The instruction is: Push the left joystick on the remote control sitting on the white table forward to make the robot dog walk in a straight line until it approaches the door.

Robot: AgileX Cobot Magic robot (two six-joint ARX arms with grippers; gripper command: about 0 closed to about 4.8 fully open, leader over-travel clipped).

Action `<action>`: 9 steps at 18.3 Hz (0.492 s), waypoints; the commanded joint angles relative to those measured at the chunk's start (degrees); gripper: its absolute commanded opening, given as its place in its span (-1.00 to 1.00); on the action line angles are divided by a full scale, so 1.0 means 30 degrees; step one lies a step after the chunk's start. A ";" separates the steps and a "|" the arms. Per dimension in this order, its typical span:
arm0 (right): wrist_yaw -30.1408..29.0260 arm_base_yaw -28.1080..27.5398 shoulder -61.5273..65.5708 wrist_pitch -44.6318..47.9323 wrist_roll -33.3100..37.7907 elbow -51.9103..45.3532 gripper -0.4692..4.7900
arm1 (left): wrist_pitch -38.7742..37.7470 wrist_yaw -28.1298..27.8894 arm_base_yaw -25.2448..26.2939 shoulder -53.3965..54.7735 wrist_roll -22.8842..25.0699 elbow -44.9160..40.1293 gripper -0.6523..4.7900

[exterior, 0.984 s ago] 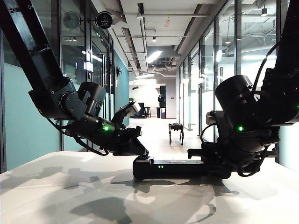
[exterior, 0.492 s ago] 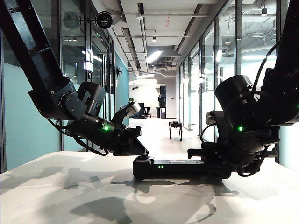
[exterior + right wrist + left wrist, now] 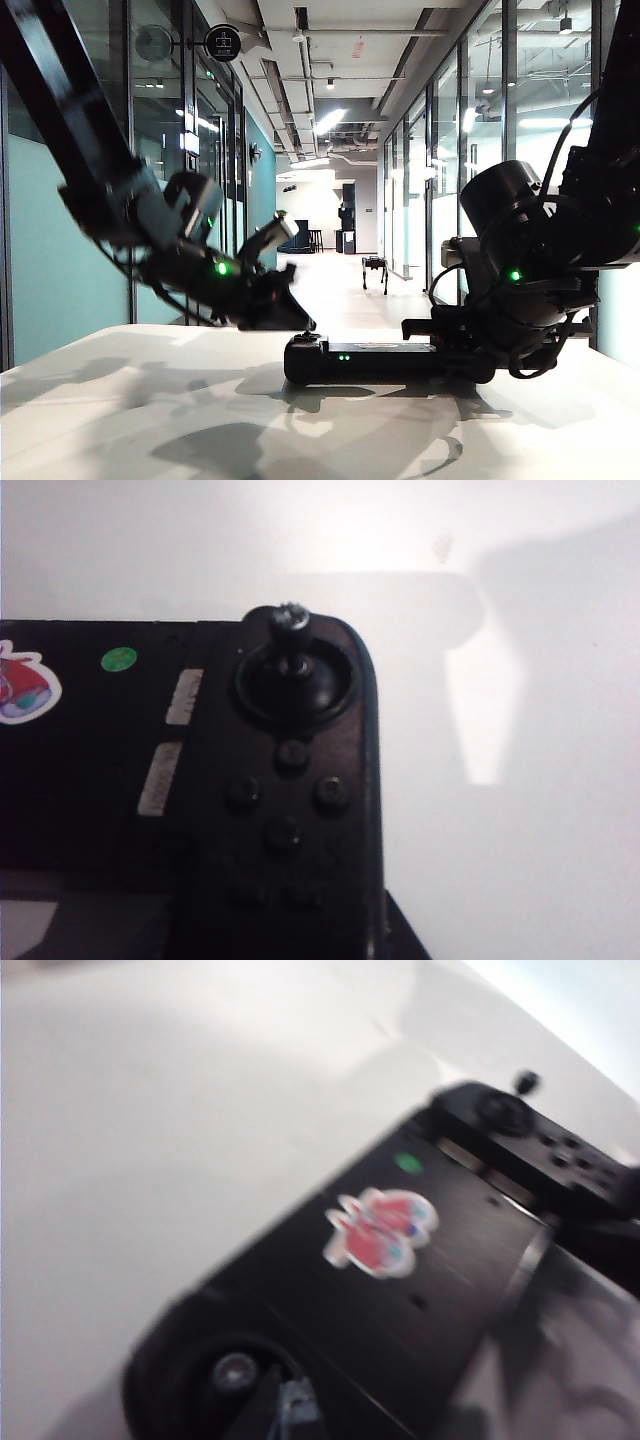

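White table (image 3: 120, 420), left gripper (image 3: 275, 310), right gripper (image 3: 425, 328)

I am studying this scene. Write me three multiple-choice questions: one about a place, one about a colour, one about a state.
1. The robot dog stands
A. on a chair
B. on the corridor floor
C. on a shelf

2. The small lights on the remote control are
A. green
B. blue
C. orange

3. The remote control is
A. lifted in the air
B. standing on one end
C. lying flat on the white table

Answers:
1 B: the exterior view shows it far down the corridor.
2 A: they glow green on the edge facing the camera.
3 C: it lies flat, with the left hand over its left end and the right hand at its right end.
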 commanded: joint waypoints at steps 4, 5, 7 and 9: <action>-0.0109 0.0007 -0.0146 0.0736 0.0138 0.0109 -0.19 | -0.4058 0.0641 -0.0022 -0.2681 0.0051 0.0131 -0.78; -0.0117 0.0007 -0.0146 0.0736 0.0138 0.0109 -0.19 | -0.4575 0.0641 -0.0022 -0.3220 0.0036 0.0131 -0.78; -0.0131 0.0007 -0.0146 0.0736 0.0138 0.0109 -0.19 | -0.4867 0.0488 -0.0022 -0.3883 -0.0007 0.0131 -0.78; -0.0736 0.0000 -0.0146 0.0765 0.0124 0.0109 -0.17 | -0.4860 0.0109 -0.0022 -0.4728 -0.0044 0.0131 -0.78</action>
